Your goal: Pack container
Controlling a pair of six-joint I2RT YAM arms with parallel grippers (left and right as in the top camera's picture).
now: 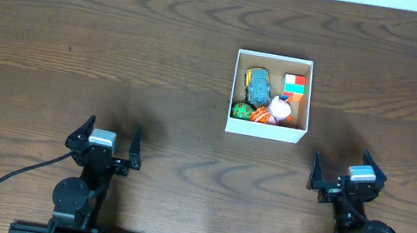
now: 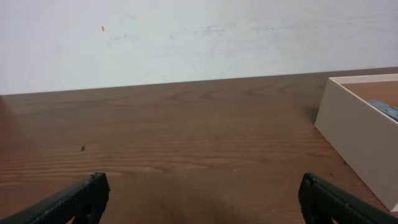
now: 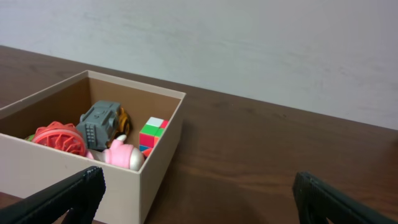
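The container (image 1: 265,130) is a square white box with a tan inside, standing right of the table's middle. In it lie a grey toy car (image 1: 258,85), a colour cube (image 1: 295,84), a pink-and-white toy (image 1: 279,108), an orange ribbed toy (image 1: 259,115) and a green ball (image 1: 240,110). My left gripper (image 1: 104,144) is open near the front left, well away from the box. My right gripper (image 1: 345,175) is open at the front right, just short of the box's near right corner (image 3: 134,180). Nothing sits between either pair of fingers.
Dark wood table (image 1: 119,55) all round, with a pale wall (image 2: 186,37) behind its far edge. The box's side wall (image 2: 360,143) shows at the right of the left wrist view. Arm bases and cables (image 1: 12,179) run along the front edge.
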